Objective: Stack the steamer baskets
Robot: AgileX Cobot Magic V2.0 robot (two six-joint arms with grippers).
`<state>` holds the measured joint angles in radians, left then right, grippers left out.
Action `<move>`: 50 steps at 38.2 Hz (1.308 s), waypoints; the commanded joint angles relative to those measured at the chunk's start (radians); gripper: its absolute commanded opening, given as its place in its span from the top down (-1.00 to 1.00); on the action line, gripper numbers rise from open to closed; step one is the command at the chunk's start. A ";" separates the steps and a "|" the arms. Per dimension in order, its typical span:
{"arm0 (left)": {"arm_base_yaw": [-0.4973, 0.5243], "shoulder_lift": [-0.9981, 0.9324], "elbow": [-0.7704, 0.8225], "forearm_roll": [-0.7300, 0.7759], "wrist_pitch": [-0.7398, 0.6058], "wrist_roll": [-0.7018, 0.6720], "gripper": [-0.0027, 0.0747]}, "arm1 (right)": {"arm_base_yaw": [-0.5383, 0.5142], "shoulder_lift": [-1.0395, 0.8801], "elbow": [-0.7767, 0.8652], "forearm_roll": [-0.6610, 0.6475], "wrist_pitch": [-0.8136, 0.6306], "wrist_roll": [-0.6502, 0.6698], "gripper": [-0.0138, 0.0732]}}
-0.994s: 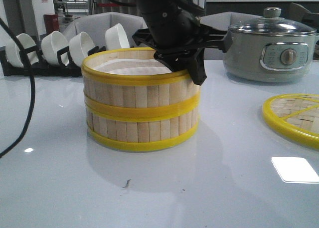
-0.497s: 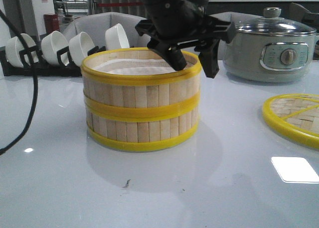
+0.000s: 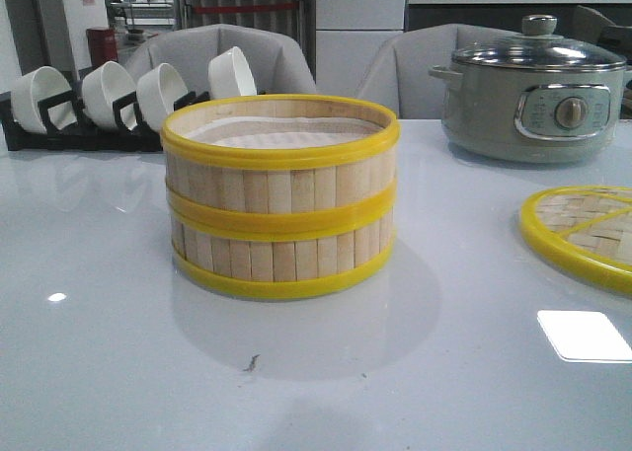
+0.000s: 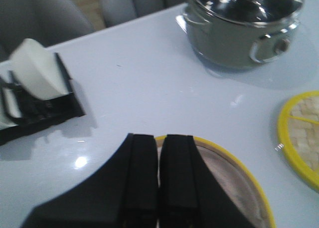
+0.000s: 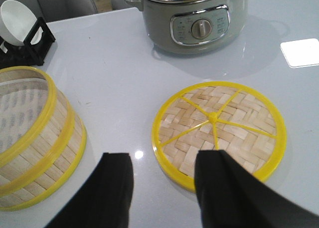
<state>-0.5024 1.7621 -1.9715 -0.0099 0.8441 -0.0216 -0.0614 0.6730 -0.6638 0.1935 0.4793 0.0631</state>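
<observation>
Two steamer baskets (image 3: 280, 196) stand stacked one on the other in the middle of the table, with pale slat walls, yellow rims and a white liner on top. The stack also shows in the right wrist view (image 5: 35, 138) and its top rim in the left wrist view (image 4: 234, 168). My left gripper (image 4: 159, 140) is shut and empty, raised above the stack's rim. My right gripper (image 5: 164, 160) is open and empty, above the table between the stack and the flat lid. Neither gripper shows in the front view.
A flat woven lid (image 3: 583, 234) with a yellow rim lies at the right, also in the right wrist view (image 5: 219, 125). A grey electric pot (image 3: 533, 91) stands at the back right. A black rack of white bowls (image 3: 109, 101) stands at the back left.
The left arm, which had its gripper at the top basket's right rim, has opened, lifted off and left the front view. The stack has not moved.
</observation>
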 commanded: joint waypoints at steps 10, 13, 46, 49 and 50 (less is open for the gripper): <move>0.299 -0.339 0.089 0.004 -0.057 -0.077 0.69 | 0.002 0.002 -0.035 0.013 -0.079 -0.012 -0.27; 0.342 -0.436 0.188 0.004 -0.093 -0.081 0.69 | 0.002 0.002 -0.035 0.013 -0.080 -0.012 -0.27; 0.372 -1.304 1.304 0.044 -0.490 -0.081 0.69 | 0.064 0.002 -0.035 0.013 -0.083 -0.012 -0.27; 0.372 -1.327 1.341 0.044 -0.488 -0.081 0.69 | 0.064 0.002 -0.035 0.013 -0.082 -0.012 -0.27; 0.372 -1.332 1.347 0.044 -0.488 -0.081 0.69 | 0.064 0.002 -0.035 0.013 -0.082 -0.012 -0.27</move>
<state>-0.1281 0.4419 -0.6225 0.0319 0.4495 -0.0929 0.0015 0.6730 -0.6638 0.1952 0.4793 0.0631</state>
